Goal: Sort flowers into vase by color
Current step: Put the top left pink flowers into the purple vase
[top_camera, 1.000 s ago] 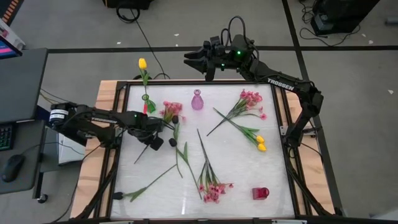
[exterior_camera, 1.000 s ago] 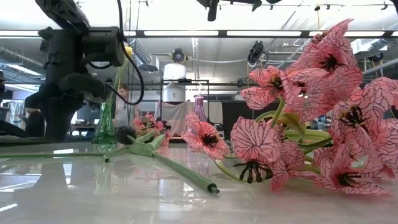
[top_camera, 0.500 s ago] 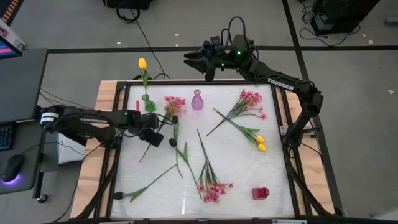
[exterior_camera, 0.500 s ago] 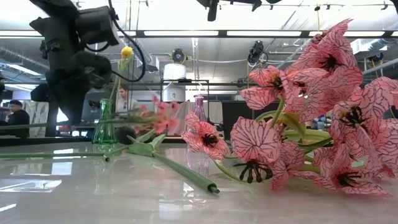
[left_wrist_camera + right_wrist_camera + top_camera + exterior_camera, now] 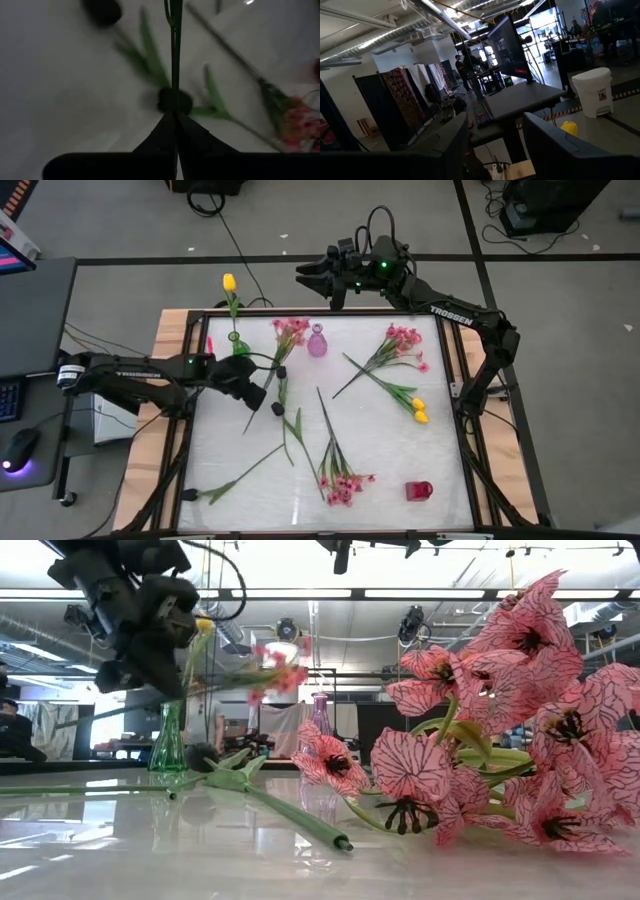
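Note:
My left gripper [image 5: 261, 390] is shut on the green stem of a pink blossom spray [image 5: 290, 330], held above the table's far left part. The blossoms hang in the air next to the small pink vase [image 5: 317, 342]; the low view shows them raised too [image 5: 275, 672]. A green vase [image 5: 238, 344] holds a yellow tulip [image 5: 229, 281]. Two more pink sprays [image 5: 402, 340] [image 5: 342, 482], yellow tulips [image 5: 418, 411] and dark tulips [image 5: 277, 408] lie flat on the table. My right gripper [image 5: 305, 272] is open and empty beyond the far edge. My left gripper pinches the spray's thin stem [image 5: 175, 100] between its two fingertips, in the stem's lower half. The spray is lifted clear of the table and tilted. Its blossom end is higher and points toward the far edge, and its cut end [image 5: 246, 429] points toward the near edge.
A red vase [image 5: 419, 491] lies on its side at the near right. A dark tulip with a long stem [image 5: 190, 494] lies at the near left. The raised frame [image 5: 190, 380] runs around the white table top.
My left gripper has risen and gone toward the far edge and a little right, staying shut on the stem. The pink spray has been lifted clear of the table. Its blossoms have swung up and toward the pink vase.

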Controlling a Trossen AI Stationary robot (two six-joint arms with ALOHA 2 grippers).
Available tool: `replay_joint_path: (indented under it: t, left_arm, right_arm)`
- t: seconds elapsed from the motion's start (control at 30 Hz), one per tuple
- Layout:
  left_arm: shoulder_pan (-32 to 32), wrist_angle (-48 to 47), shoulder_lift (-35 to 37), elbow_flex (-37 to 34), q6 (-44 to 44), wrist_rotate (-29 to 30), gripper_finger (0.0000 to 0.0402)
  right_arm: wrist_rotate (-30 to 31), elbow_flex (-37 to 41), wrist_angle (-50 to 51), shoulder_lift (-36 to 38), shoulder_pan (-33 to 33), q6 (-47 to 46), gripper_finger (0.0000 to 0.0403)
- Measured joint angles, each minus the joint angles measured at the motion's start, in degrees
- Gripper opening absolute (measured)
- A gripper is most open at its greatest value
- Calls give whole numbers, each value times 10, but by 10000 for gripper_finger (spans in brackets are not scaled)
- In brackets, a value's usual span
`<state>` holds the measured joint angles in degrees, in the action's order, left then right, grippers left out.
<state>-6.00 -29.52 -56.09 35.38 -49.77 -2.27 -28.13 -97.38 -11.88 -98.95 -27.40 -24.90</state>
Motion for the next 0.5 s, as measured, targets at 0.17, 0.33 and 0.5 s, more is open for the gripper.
replay_joint_path:
  t: [0.17, 0.33, 0.5]
  left_arm:
    - [0, 56, 0, 0, 12, 0, 11]
    - [-7, 121, 0, 0, 13, 0, 11]
    - [-24, 201, 0, 0, 14, 0, 11]
  right_arm:
    - [0, 0, 0, 0, 0, 0, 196]
    - [0, 0, 0, 0, 0, 0, 196]
    - [0, 0, 0, 0, 0, 0, 196]
